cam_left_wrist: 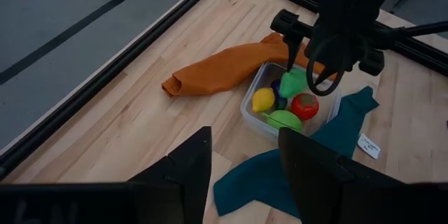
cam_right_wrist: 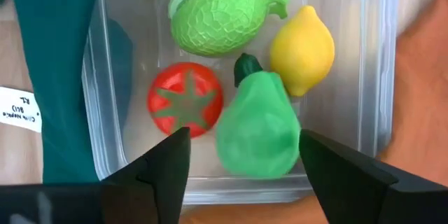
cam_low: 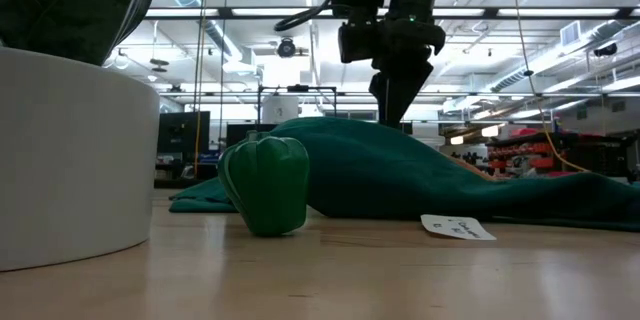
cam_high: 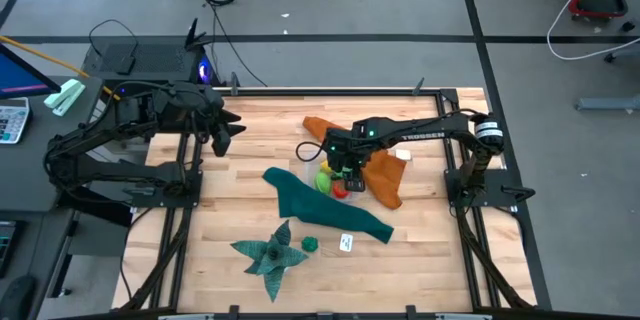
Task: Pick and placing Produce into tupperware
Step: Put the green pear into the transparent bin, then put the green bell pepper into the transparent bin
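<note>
The clear tupperware [cam_right_wrist: 378, 77] sits mid-table between the teal cloth [cam_high: 320, 200] and the orange cloth [cam_high: 380, 175]. Inside it lie a light green melon [cam_right_wrist: 220, 17], a yellow lemon [cam_right_wrist: 302, 49], a red tomato [cam_right_wrist: 185, 99] and a light green pear [cam_right_wrist: 259, 133]. My right gripper [cam_right_wrist: 245, 175] hangs open just above the box, pointing down, a finger on either side of the pear. It also shows over the box in the left wrist view [cam_left_wrist: 297, 66]. A small dark green pepper [cam_low: 265, 185] stands alone near the table's near edge. My left gripper [cam_left_wrist: 241, 175] waits open at the far left [cam_high: 228, 128].
A dark green star-shaped leafy piece [cam_high: 270, 252] in a white pot [cam_low: 70, 150] stands near the front edge. A small white card [cam_low: 457, 226] lies beside the pepper [cam_high: 309, 244]. The teal cloth [cam_low: 400, 175] lies between them and the box [cam_left_wrist: 252, 115]. Black frame rails border the table.
</note>
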Available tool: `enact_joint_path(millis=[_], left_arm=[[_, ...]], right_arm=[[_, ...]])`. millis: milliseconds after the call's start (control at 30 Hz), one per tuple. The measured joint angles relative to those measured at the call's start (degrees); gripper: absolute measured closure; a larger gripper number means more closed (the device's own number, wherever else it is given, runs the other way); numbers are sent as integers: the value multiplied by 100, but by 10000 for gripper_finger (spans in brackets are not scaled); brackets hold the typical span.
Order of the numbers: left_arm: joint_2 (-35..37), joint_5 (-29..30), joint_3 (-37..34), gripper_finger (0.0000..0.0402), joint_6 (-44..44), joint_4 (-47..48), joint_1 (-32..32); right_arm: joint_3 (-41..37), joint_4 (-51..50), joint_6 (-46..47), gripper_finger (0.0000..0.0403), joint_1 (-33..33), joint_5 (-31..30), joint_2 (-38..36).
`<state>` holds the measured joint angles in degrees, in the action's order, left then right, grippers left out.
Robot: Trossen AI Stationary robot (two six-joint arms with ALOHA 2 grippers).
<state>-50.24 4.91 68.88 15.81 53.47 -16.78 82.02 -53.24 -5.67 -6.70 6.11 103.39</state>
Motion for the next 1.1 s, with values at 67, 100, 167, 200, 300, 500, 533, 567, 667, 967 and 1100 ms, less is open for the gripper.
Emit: enact_joint_path(millis=[67, 100, 167, 200, 300, 500, 533, 567, 667, 967, 1100], left_arm=[[0, 0, 0, 229, -2, 0, 0], [0, 0, 0, 230, -2, 0, 0], [0, 0, 0, 230, -1, 1, 0], [0, 0, 0, 229, -3, 1, 0], [0, 1, 0, 230, -5, 0, 0], [0, 0, 0, 228, -13, -4, 0], [0, 0, 0, 228, -11, -2, 0], [0, 0, 0, 228, -5, 0, 0], [0, 0, 0, 228, 2, -2, 0], [0, 0, 0, 228, -2, -2, -2], [0, 0, 0, 228, 4, -2, 0]], right_arm=[[0, -10, 2, 163, 0, 0, 0], [0, -10, 4, 157, 0, 0, 0], [0, -10, 46, 146, 0, 0, 0], [0, -10, 58, 141, 0, 0, 0], [0, -13, 82, 133, 11, -2, -3], [-2, -200, 364, 133, 125, -4, -253], [-2, -297, 405, 135, 169, -4, -312], [-2, -375, 437, 136, 214, -5, -398], [-4, -535, 553, 140, 377, -4, -661], [-4, -609, 1631, 144, 1019, -2, -1454], [-71, -596, 2041, 144, 1412, -5, -1615]])
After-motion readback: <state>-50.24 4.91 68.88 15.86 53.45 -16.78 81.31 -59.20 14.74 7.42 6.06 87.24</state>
